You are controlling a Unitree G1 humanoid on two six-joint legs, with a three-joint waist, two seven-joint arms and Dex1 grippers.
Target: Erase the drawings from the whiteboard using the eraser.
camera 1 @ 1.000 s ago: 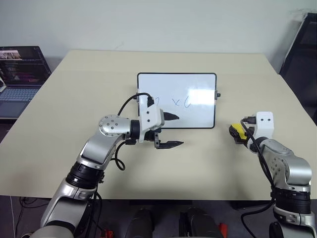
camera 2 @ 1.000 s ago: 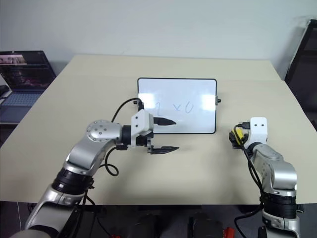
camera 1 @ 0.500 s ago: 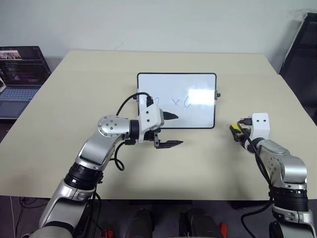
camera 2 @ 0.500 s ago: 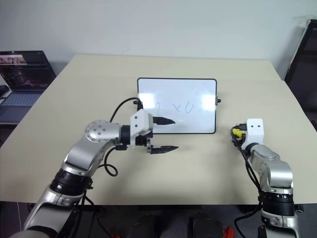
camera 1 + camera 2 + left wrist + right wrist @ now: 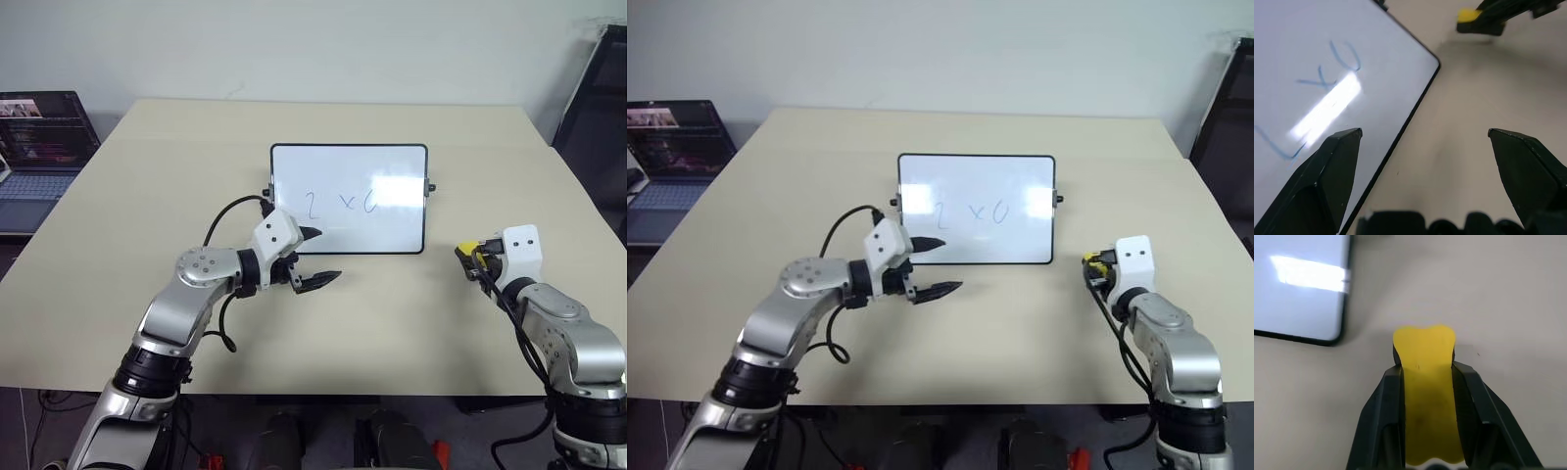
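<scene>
Right wrist view: the eraser (image 5: 1425,382) sits squeezed between the right gripper (image 5: 1426,377) fingers, at lower right of the head view, well right of the whiteboard (image 5: 349,196) (drawings (image 5: 340,203) intact); left gripper (image 5: 313,258) spread wide, holding nothing.

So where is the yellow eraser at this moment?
The eraser is clamped between the fingers of the right hand, on the robot's right over the table, just past the lower right corner of the whiteboard.
</scene>
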